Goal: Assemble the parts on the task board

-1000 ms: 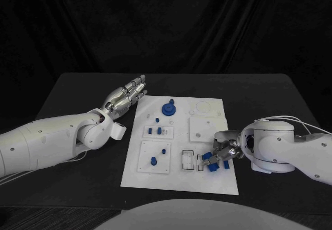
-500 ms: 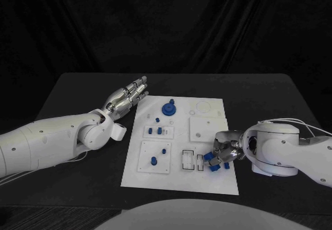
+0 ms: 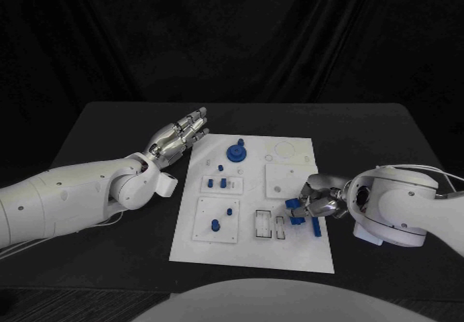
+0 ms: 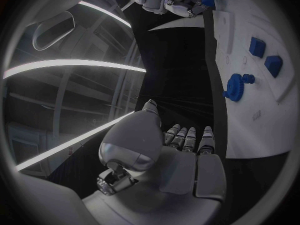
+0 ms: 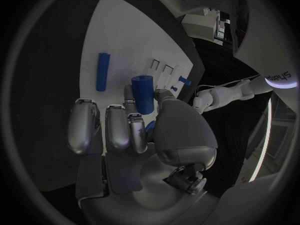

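Note:
The white task board lies in the middle of the black table. My right hand hovers over the board's right edge and pinches a short blue cylinder between thumb and finger; the cylinder shows at the fingertips. A longer blue peg lies flat on the board just in front of that hand, and it shows as a blue peg beyond the fingers. My left hand is held flat with straight fingers beside the board's far left corner, holding nothing.
A blue gear with a knob stands at the board's far middle. Small blue pieces sit in a left plate, with more pieces in front. Two narrow slots lie left of my right hand.
My right hand has moved slightly away from the board's front edge with the short blue cylinder, uncovering more of the longer peg lying on the board. The left arm has stayed still.

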Controlling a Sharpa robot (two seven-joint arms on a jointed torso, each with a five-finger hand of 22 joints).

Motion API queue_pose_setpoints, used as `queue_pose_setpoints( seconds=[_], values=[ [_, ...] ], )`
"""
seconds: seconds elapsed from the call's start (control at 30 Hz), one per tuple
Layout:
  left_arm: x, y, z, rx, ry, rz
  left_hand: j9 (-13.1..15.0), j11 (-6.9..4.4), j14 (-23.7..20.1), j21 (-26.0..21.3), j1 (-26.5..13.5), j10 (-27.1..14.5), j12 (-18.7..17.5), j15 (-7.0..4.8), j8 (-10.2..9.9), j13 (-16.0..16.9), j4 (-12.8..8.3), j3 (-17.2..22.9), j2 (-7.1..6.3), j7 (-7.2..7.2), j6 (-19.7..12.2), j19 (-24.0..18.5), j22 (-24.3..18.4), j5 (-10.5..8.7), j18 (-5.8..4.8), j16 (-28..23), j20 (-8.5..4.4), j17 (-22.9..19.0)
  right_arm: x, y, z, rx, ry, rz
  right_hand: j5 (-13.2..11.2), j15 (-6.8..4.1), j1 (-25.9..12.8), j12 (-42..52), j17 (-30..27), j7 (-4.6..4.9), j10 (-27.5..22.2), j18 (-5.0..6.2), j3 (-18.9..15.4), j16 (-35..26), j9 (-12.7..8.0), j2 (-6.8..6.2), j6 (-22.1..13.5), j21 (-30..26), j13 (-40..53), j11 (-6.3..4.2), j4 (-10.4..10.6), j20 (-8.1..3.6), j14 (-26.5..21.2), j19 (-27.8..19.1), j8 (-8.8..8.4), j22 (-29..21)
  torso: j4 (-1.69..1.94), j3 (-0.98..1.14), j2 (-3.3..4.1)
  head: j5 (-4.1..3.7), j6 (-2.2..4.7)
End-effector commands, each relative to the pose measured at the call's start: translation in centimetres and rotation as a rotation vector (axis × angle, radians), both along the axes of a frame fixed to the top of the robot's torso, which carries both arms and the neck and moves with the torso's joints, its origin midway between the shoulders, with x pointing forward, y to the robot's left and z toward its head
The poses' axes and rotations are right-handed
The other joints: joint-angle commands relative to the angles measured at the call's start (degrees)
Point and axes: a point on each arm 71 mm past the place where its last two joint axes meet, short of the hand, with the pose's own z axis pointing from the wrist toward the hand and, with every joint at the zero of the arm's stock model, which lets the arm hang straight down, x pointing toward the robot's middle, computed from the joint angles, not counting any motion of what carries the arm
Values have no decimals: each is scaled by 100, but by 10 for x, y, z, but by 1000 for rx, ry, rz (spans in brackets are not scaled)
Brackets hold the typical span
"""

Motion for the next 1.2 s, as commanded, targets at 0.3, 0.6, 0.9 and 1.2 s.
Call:
queue_pose_setpoints(
  seconds=[0.3, 0.6, 0.9, 1.2],
  values=[
    [-1, -4, 6, -68, -71, -15, 5, 47, 1, -19, 20, 3, -18, 63, 13, -6, -6, 40, 19, 59, -6, -7, -10, 26, 104, -21, 68, -5, -9, 9, -6, 221, 369, -191, -243, -7, -294, 15, -15, -23, 623, 65, 1973, 28, 109, 40, -144, 60, 1506, -24, -1824, 25, 240, 212, 120, 1064, 15, -13, -1, -29, -1],
    [-1, -6, 6, -69, -66, -21, 6, 49, 1, -19, 23, 3, -18, 72, 14, -6, -8, 45, 19, 74, -1, -7, -10, 29, 108, -21, 84, -5, -9, 16, -9, 250, 461, -212, -596, -4, -430, 15, -80, -21, 623, 69, 2002, 9, 140, 104, -238, 47, 1506, -20, -1770, 28, 225, 190, 167, 1058, 11, -23, 0, -5, -1],
    [-1, -8, 5, -74, -63, -32, 6, 54, 1, -19, 26, 3, -18, 75, 14, -6, -9, 50, 19, 87, -3, -7, -10, 30, 113, -21, 104, -5, -5, 24, -12, 230, 450, -187, -1470, 29, -606, -27, -225, 26, 597, 82, 1931, -49, 59, 144, -421, -12, 1449, 22, -1634, 56, 198, 153, 109, 1035, 16, -18, -1, -1, -1],
    [-1, -8, 5, -75, -58, -36, 6, 54, 1, -19, 27, 3, -18, 76, 14, -6, -9, 51, 19, 88, -3, -7, -10, 31, 114, -21, 107, -5, -1, 29, -16, 209, 427, -163, -1928, 64, -683, -66, -340, 70, 572, 118, 1844, -100, -42, 144, -505, -175, 1395, 63, -1532, 89, 178, 95, 52, 983, 13, -16, 6, 15, -1]
  ],
)
